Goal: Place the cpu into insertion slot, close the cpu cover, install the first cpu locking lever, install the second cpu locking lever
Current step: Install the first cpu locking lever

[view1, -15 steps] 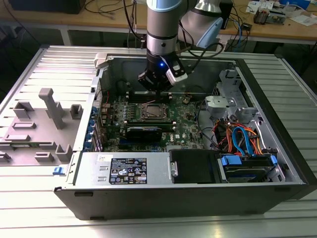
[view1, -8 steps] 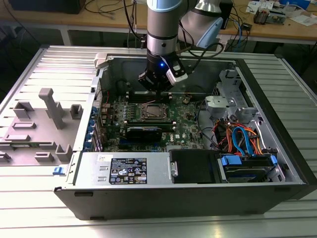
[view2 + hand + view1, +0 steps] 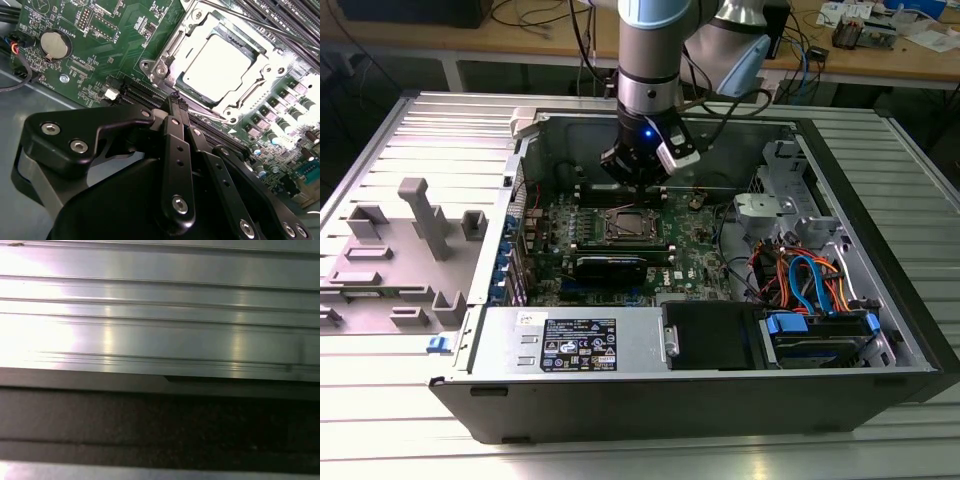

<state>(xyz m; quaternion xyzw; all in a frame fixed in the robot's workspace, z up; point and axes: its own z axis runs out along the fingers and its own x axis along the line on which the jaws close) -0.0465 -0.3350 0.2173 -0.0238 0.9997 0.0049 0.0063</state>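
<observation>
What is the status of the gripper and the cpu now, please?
Gripper shut, empty, at the socket's edge. Cpu seated in the insertion slot, cpu cover down over it. Nothing in the way.

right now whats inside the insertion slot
The cpu sits in the insertion slot, its silver top showing through the window of the closed cpu cover. The frame hides the chip's edges and the contacts beneath.

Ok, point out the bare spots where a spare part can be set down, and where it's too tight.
Free: the ribbed metal table beyond the grey fixture blocks, and its strip in front of the computer case. Crowded: the green circuit board around the cpu under the claw, and the cable bundle.
</observation>
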